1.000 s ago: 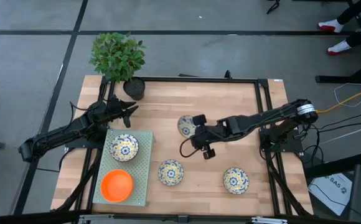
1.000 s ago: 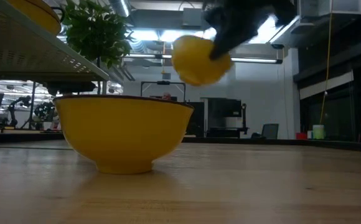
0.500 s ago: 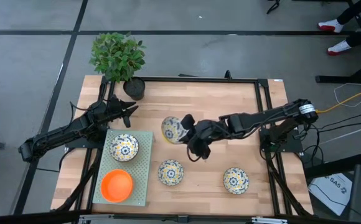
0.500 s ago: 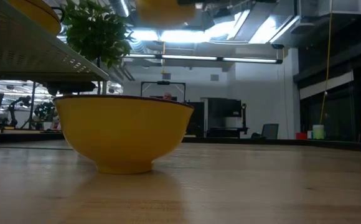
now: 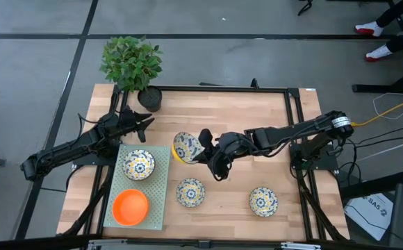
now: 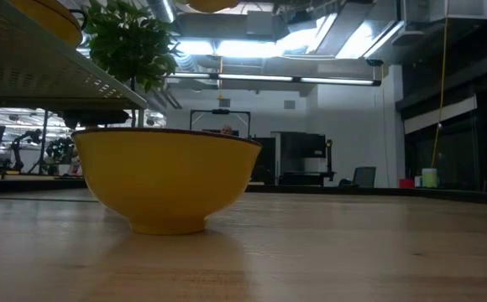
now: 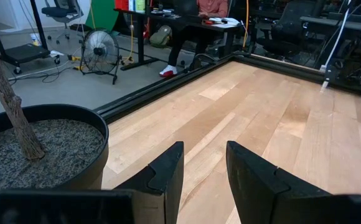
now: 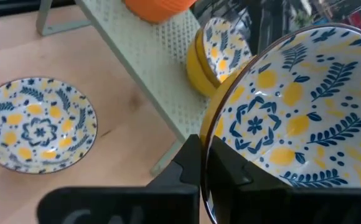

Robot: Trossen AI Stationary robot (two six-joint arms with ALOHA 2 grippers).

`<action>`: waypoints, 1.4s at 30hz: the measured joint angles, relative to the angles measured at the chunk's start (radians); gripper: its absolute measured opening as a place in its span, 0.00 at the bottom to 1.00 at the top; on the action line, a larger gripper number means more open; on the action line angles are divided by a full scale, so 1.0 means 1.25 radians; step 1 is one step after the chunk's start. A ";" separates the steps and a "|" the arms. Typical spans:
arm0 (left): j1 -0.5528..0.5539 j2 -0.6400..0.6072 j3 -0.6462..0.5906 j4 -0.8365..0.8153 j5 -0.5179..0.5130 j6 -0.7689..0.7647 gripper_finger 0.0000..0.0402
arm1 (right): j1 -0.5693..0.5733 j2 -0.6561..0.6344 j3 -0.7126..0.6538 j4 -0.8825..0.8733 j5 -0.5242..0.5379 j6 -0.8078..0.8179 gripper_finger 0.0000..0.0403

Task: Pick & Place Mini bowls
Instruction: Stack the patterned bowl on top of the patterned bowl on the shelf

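My right gripper (image 5: 201,148) is shut on a white mini bowl with a blue-and-yellow pattern (image 5: 184,147), held in the air just right of the pale green rack (image 5: 161,182). On the rack sit two stacked patterned bowls (image 5: 138,165) and one orange bowl (image 5: 130,207). Two more patterned bowls (image 5: 190,192) (image 5: 263,201) rest on their bases on the table; the low view shows one close up (image 6: 166,178), yellow outside. My left gripper (image 5: 144,125) stands open at the far left, next to the black plant pot (image 5: 149,98), with nothing between its fingers (image 7: 168,171). My right gripper pinches the bowl's rim (image 8: 216,130), one finger (image 8: 190,163) outside the wall and the other inside. The fingers come from the table's right, slanting a little down. The bowl is lifted clear and tilted, its patterned inside (image 8: 292,106) partly toward the wrist camera.
The plant (image 5: 130,61) rises over the table's far left corner. A black frame (image 5: 222,89) runs along the table's far edge. Bare wood lies between the two table bowls and across the far right part. In the low view the held bowl's underside (image 6: 210,3) shows at the top edge.
My right gripper has carried the patterned bowl up and toward the table's left edge, up to the rack. Its wrist has rolled, tipping the bowl so its yellow outside now shows from above. It stays shut on the rim.
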 joint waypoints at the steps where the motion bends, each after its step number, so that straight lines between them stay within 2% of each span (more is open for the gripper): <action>1: 0.000 0.000 0.000 0.000 0.000 0.000 0.28 | 0.000 0.000 0.000 0.001 0.000 -0.001 0.03; 6: 0.000 0.000 0.000 0.000 0.000 0.000 0.28 | -0.001 0.003 0.000 -0.033 -0.032 0.011 0.03; 10: 0.000 0.000 0.000 0.000 0.000 0.000 0.28 | -0.004 0.005 0.000 -0.020 -0.035 0.076 0.03; 15: 0.000 0.000 0.000 0.000 0.000 0.000 0.28 | -0.020 0.005 0.000 0.002 -0.046 0.222 0.03; 20: 0.000 0.000 0.000 0.000 0.000 0.000 0.28 | -0.038 0.005 0.000 0.046 -0.108 0.405 0.03; 24: 0.000 0.000 0.000 0.000 0.000 0.000 0.28 | -0.041 0.005 0.000 0.076 -0.142 0.495 0.03; 30: 0.000 0.000 0.000 0.000 0.000 0.000 0.28 | -0.018 0.005 0.000 0.082 -0.163 0.482 0.03; 33: 0.000 0.000 0.000 0.006 0.000 -0.003 0.28 | -0.008 0.005 0.000 0.083 -0.171 0.522 0.03; 38: 0.000 0.000 0.000 0.031 0.064 -0.171 0.28 | 0.004 0.005 -0.001 0.099 -0.134 0.565 0.03; 42: 0.000 0.000 0.000 0.070 0.096 -0.314 0.28 | 0.006 0.017 -0.001 0.122 -0.139 0.573 0.03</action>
